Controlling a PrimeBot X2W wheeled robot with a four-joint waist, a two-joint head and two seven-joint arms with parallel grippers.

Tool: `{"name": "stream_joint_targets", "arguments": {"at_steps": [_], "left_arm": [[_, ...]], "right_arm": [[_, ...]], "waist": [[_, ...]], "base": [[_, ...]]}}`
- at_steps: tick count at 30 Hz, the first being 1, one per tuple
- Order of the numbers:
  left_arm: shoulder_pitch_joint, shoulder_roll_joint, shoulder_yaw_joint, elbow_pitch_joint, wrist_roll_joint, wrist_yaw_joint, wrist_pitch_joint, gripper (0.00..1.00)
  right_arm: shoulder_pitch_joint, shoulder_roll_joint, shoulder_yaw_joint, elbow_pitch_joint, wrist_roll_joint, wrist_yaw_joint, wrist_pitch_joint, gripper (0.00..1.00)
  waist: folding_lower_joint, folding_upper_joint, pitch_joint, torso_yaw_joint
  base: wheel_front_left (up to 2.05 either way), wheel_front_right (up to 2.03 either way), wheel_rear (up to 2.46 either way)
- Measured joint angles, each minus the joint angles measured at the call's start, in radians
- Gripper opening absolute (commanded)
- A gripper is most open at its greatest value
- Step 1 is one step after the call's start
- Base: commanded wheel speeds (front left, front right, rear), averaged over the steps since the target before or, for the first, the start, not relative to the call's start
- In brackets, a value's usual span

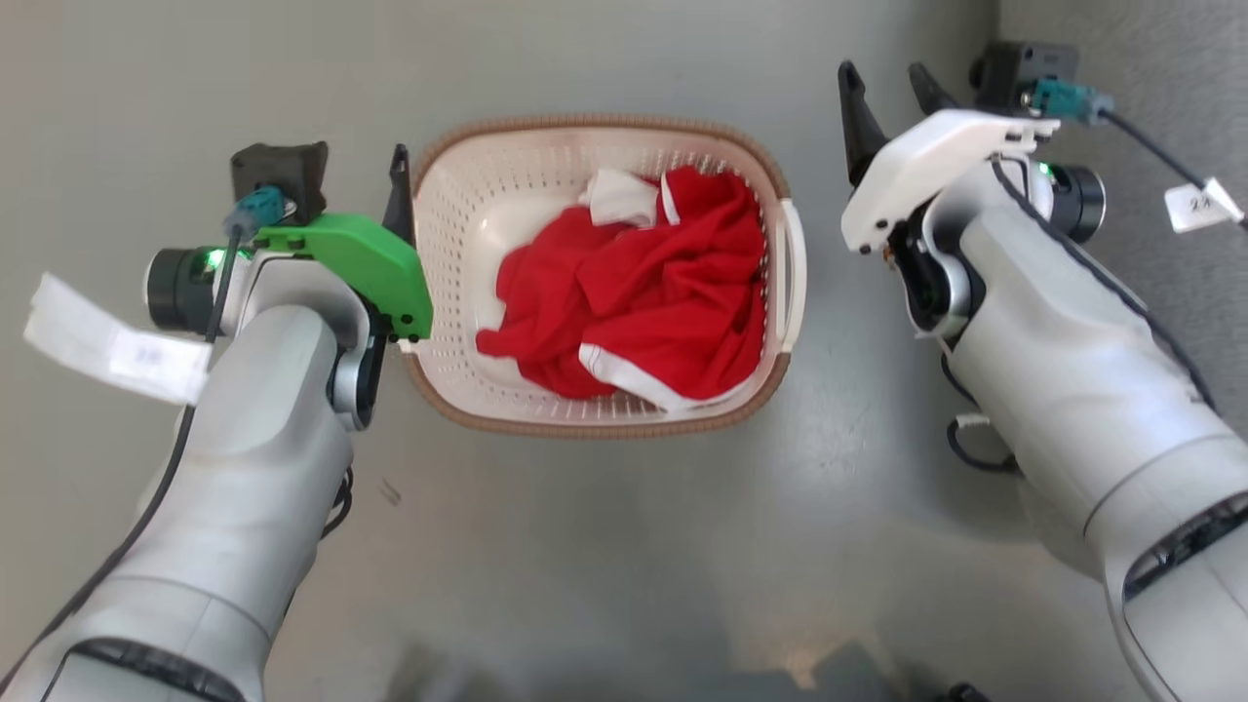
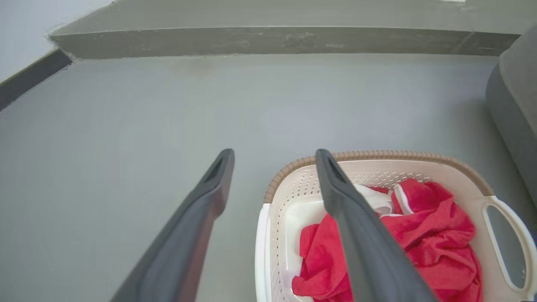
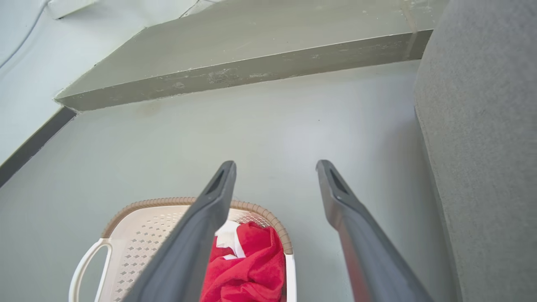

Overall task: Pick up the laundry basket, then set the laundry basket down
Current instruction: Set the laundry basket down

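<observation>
One laundry basket [image 1: 458, 224] stands on the floor [image 1: 624, 546] between the two arms.

Left gripper [image 2: 273, 154]: fingers spread wide, holding nothing, just beside the basket's left rim; contact cannot be told.

Right gripper [image 1: 882, 83]: fingers spread wide, empty, right of the basket and apart from it.

In the head view the green wrist cover [image 1: 361, 258] hides the left handle; the right handle [image 1: 795, 273] shows.

Red cloth [image 1: 643, 283] with white trim lies inside; the garment count cannot be told.

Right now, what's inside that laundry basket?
A crumpled red garment with white trim fills much of the laundry basket. Some bare cream floor shows beside it; whatever lies beneath the cloth is hidden.
</observation>
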Motion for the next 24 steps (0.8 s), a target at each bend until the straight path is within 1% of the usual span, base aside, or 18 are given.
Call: {"name": "stream_joint_targets", "arguments": {"at_steps": [4, 7, 15, 17, 24], "left_arm": [[0.053, 0.017, 0.035, -0.084, 0.027, 0.013, 0.000, 1.00], [0.118, 0.032, 0.067, -0.169, 0.075, 0.025, -0.003, 1.00], [0.266, 0.053, 0.134, -0.337, 0.162, 0.033, -0.003, 1.00], [0.301, 0.055, 0.154, -0.382, 0.191, 0.042, -0.003, 1.00], [0.417, 0.070, 0.210, -0.486, 0.253, 0.049, -0.003, 1.00]], "right_arm": [[0.053, -0.010, -0.039, -0.052, -0.040, -0.001, 0.000, 1.00], [0.107, -0.021, -0.077, -0.114, -0.084, -0.007, 0.000, 1.00], [0.234, -0.020, -0.160, -0.259, -0.175, -0.008, 0.000, 1.00], [0.272, -0.020, -0.175, -0.290, -0.200, -0.009, 0.000, 1.00], [0.383, -0.020, -0.226, -0.377, -0.263, -0.010, 0.000, 1.00]], "waist": [[0.0000, 0.0000, -0.054, -0.002], [0.0000, 0.0000, -0.109, -0.005], [0.0000, 0.0000, -0.218, -0.012], [0.0000, 0.0000, -0.244, -0.014], [0.0000, 0.0000, -0.319, -0.021]], "base": [[0.00, 0.00, 0.00], [0.00, 0.00, 0.00], [0.00, 0.00, 0.00], [0.00, 0.00, 0.00], [0.00, 0.00, 0.00]]}}
